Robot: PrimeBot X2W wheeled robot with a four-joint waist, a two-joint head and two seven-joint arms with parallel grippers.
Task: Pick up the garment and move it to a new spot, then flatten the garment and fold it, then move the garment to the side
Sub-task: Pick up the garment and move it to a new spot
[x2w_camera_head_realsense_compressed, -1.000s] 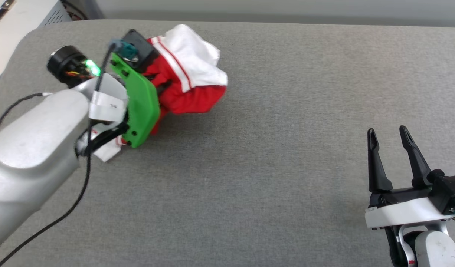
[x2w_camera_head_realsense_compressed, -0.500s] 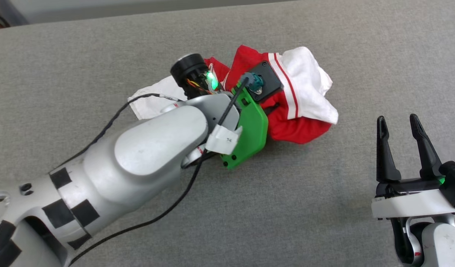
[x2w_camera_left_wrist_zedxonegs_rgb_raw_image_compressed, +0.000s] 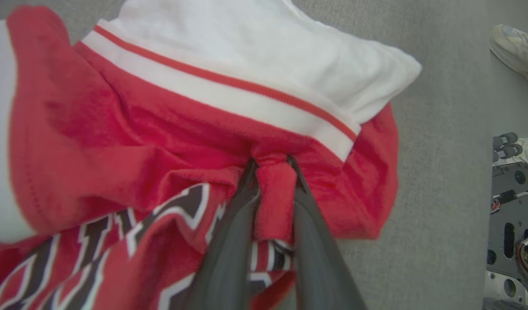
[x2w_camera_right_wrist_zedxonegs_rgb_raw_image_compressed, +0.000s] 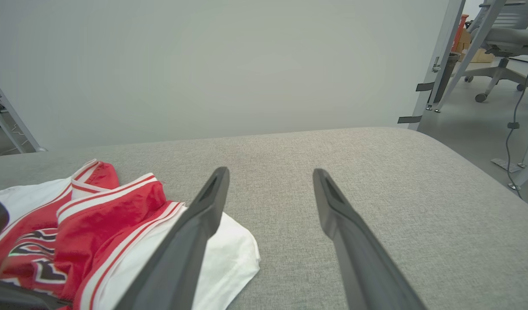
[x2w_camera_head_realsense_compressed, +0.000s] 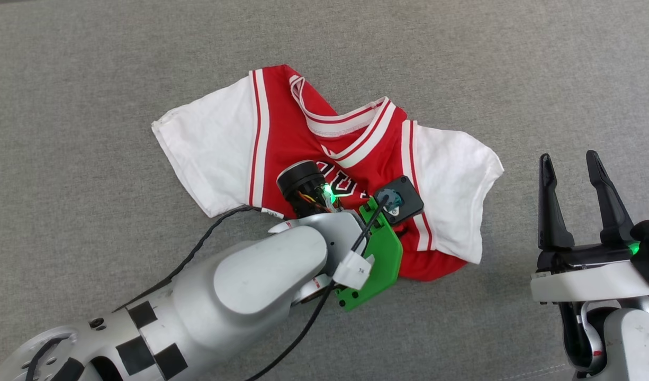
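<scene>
Spread out now, where a second ago it was a tight red-and-white bundle: the red jersey T-shirt has opened front-up on the grey surface, lettering showing. The head camera has swung too, so part of that shift is only the view.

Nearest us, low on the robot's right, the right fingers stand wide apart and hold nothing, just beside the shirt's right sleeve without touching it.

Next out, the left fingers are clamped on a raised fold of red cloth, just short of the striped trim where that same sleeve joins the body. The lower hem beneath the left wrist is rumpled, and I can't tell how it lies.

Further on, the chest, the collar and the other sleeve lie fairly flat, well apart from the surface's far edge and its rounded far right corner.

How will it handle? Light, limp, no stiffness at all, I'd say; a single pinch drags the cloth into a ridge. For flattening, I'd judge the better holds are two at once, at the shoulder seams or the hem corners, pulled apart. The weave looks grippy rather than slick, so slipping seems unlikely; bunching is the risk.
</scene>
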